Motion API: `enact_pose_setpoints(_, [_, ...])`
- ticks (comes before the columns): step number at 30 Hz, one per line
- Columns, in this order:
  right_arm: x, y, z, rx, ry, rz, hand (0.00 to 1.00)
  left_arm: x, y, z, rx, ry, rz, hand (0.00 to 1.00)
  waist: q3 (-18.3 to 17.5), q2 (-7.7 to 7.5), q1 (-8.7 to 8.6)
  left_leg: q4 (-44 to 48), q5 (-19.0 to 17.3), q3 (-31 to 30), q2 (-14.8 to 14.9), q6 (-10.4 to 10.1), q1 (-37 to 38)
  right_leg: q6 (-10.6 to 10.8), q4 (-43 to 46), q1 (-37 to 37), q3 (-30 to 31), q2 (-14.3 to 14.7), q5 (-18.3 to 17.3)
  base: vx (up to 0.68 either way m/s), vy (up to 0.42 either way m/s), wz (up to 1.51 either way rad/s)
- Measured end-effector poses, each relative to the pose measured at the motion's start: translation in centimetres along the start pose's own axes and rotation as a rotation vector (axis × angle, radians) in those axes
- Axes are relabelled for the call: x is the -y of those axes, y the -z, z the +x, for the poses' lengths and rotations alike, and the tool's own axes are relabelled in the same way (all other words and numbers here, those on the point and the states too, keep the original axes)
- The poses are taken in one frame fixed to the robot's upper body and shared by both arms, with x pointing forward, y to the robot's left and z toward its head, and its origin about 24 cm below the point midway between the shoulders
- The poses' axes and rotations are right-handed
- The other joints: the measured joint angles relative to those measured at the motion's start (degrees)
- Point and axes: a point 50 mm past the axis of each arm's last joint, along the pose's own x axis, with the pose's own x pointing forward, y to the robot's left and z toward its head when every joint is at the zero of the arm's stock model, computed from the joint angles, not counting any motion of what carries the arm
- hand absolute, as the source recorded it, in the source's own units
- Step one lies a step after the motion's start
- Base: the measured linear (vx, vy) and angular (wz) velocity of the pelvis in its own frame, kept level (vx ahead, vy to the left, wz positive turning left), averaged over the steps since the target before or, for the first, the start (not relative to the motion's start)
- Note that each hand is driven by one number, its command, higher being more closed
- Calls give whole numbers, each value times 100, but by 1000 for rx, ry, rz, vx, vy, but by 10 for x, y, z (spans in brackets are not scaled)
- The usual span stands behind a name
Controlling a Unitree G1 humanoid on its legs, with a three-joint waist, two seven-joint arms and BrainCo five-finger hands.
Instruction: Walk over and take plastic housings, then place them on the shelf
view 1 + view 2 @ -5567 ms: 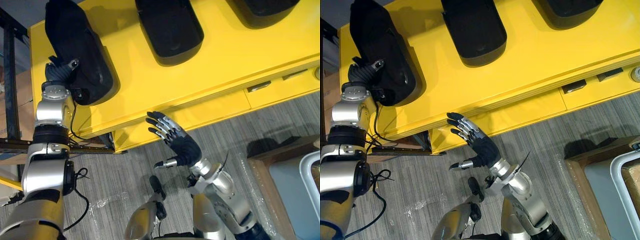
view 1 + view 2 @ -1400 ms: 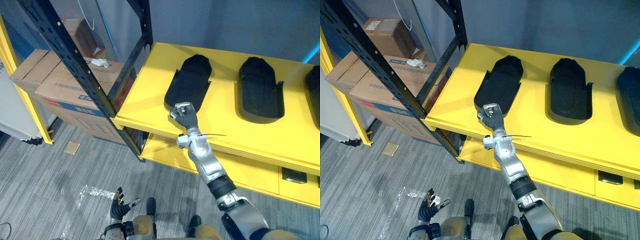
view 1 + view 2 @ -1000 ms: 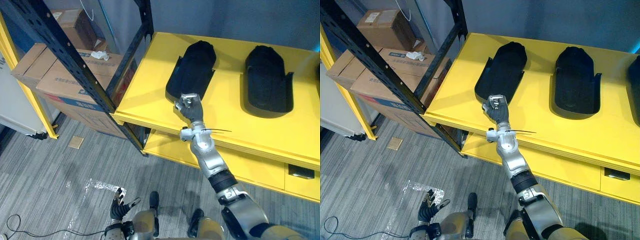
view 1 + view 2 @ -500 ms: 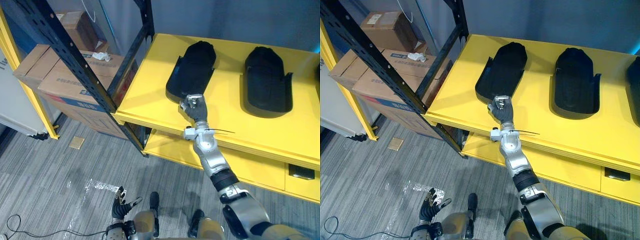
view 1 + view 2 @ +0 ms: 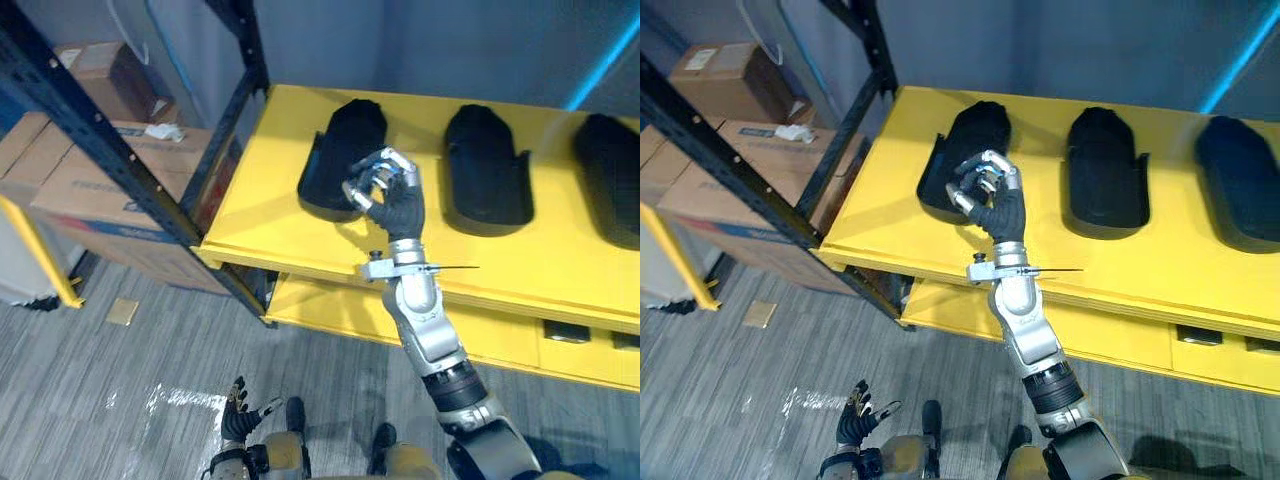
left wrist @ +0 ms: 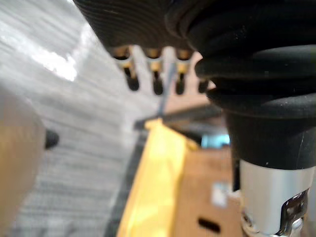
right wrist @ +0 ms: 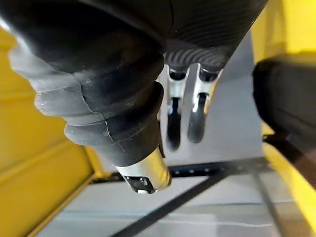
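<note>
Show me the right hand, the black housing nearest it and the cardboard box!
right hand (image 5: 398, 208), left eye view, dark cover
black housing (image 5: 345, 138), left eye view, rounded top
cardboard box (image 5: 55, 195), left eye view, brown surface

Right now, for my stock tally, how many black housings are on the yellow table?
3: left housing nearest the right hand, middle housing, right housing cut by the view's edge, all on the yellow table. More may lie beyond.
</note>
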Motion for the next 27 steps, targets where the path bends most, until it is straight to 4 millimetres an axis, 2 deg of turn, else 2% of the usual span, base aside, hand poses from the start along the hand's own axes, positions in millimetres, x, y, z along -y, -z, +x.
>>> enact_pose_setpoints(3, [-9,2,-3,-23,-74,42,0,-1,1,0,-6,-20,0,0,-68,-22,-80,-3,-31,47,56,13,-5,-22,-115,22,24,73,82,-17,-14,-11])
enact_pose_setpoints(8, [-35,6,-10,-76,-210,46,0,-5,7,-2,-27,-37,38,0,-236,-44,-81,-5,-48,179,108,13,-19,-47,-394,64,135,160,280,-12,1,-13])
enact_pose_setpoints(14, [-42,10,-16,-104,-242,45,0,-1,-2,1,53,-20,79,0,-390,-137,-98,-6,-63,236,122,4,-45,-62,-577,89,175,192,341,5,0,-3])
enact_pose_setpoints(17, [-29,20,-31,-159,-187,36,0,7,-30,2,183,-2,36,0,-545,-166,-119,-3,-62,280,112,6,-115,-30,-585,3,206,189,397,47,4,-6])
enact_pose_setpoints(20, [4,19,-55,-186,-31,41,0,17,-99,-6,469,71,-125,0,-566,-164,-154,3,-61,301,95,7,-104,-10,-586,3,240,177,412,38,9,-4])
enact_pose_setpoints(21, [7,19,-58,-188,-17,41,0,18,-105,-8,493,83,-143,0,-576,-159,-159,4,-61,304,95,7,-104,-9,-586,1,244,177,412,35,6,-5])
enact_pose_setpoints(23, [28,21,-82,-240,91,46,0,22,-144,-24,654,206,-231,0,-674,-93,-251,1,-62,323,90,8,-97,-6,-590,-1,265,172,414,33,3,-4])
enact_pose_setpoints(27, [42,26,-100,-294,146,41,0,23,-171,-41,762,382,-272,0,-748,24,-438,-2,-69,359,108,9,-73,12,-591,-3,299,185,426,0,2,-7])
